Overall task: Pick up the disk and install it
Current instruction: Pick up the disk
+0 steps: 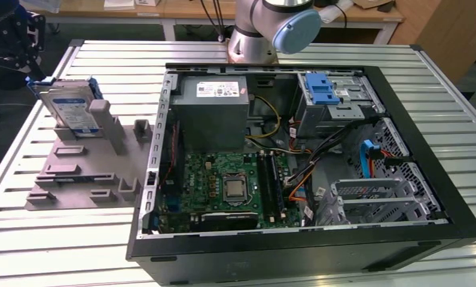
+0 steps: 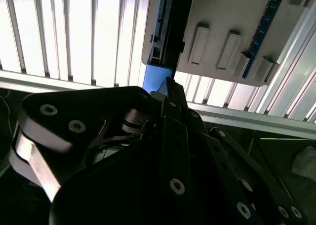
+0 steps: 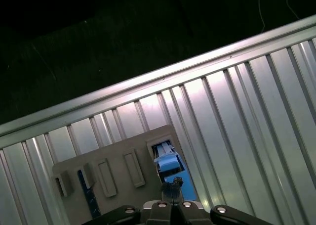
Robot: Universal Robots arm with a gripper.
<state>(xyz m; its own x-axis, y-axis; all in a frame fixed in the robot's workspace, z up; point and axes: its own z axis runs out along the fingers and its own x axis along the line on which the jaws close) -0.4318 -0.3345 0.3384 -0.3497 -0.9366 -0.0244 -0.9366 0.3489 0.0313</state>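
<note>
One disk (image 1: pixel 70 110), one grey holder (image 1: pixel 72 179), one open computer case (image 1: pixel 302 254), one robot arm (image 1: pixel 264 30).

We see a work table (image 1: pixel 445 84) with a ribbed, silvery metal top whose slats catch bright light, glaring almost white in the second wrist view. Behind it stands a pale wooden bench (image 1: pixel 182 9) on white legs, with a brown wooden panel (image 1: pixel 449 36) at the exterior view's right. Between table and bench we make out a dark grey floor (image 1: pixel 118 31).
</note>
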